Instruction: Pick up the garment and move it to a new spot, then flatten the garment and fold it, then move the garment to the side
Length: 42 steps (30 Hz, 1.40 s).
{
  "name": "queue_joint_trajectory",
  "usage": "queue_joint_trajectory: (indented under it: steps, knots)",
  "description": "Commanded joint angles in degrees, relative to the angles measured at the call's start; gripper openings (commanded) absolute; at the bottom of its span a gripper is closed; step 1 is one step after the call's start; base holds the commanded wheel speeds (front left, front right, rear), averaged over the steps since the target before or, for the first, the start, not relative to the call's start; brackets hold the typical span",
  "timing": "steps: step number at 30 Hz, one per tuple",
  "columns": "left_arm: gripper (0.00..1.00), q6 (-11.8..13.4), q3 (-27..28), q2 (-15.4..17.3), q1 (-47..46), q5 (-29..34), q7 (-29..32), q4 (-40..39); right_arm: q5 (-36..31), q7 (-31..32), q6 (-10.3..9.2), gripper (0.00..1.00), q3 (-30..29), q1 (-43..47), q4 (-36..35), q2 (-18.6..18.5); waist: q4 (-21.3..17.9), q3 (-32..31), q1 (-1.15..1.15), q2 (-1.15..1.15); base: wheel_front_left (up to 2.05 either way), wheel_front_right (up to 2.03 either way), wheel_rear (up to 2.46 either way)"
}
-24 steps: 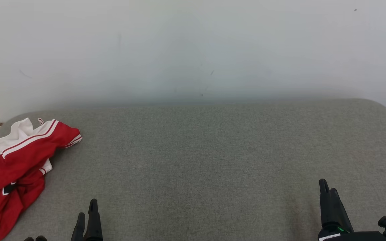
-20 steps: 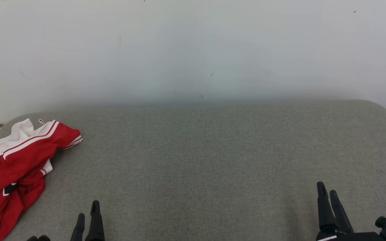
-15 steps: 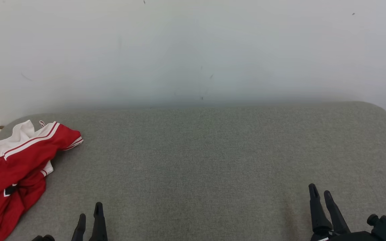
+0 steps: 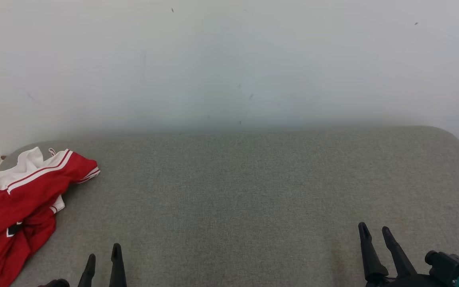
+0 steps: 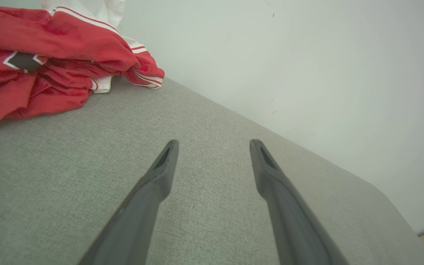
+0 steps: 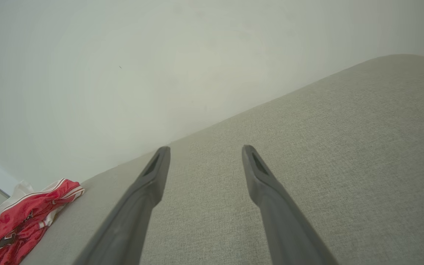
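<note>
At the far left edge of the grey surface (image 4: 233, 199) the red garment (image 4: 18, 199) lies crumpled, apart from my left tool (image 4: 103, 252) and right tool (image 4: 373, 228), both wide and empty; reaching, I may pinch one layer and drag it off.

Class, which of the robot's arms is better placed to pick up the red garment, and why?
Left. The left gripper stands open near the garment; the right gripper, also open, is far across the grey surface.
</note>
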Motion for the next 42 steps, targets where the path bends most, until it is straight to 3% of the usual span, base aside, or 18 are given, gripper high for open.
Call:
queue_joint_trajectory:
  steps: [1,14,42]
  knots:
    - [1.0,0.3,0.0,0.5,-0.4,1.9,-0.7,-0.2,-2.1,0.2,-0.07,1.0,-0.6,0.0,-0.5,0.1,0.0,-0.1,0.0,0.0,0.0,0.0,0.0]
    - [1.0,-0.4,0.4,1.1,-0.3,7.7,-2.5,2.0,-11.8,1.9,-0.08,1.0,-3.3,0.2,-0.4,1.6,0.0,-0.7,0.0,0.0,0.0,0.0,0.0]
    - [1.0,-0.8,0.2,1.3,-1.5,17.7,-6.1,7.0,-25.8,3.2,-0.11,1.0,-6.3,-0.7,3.7,4.4,0.1,-1.9,0.0,0.0,0.0,0.0,0.0]
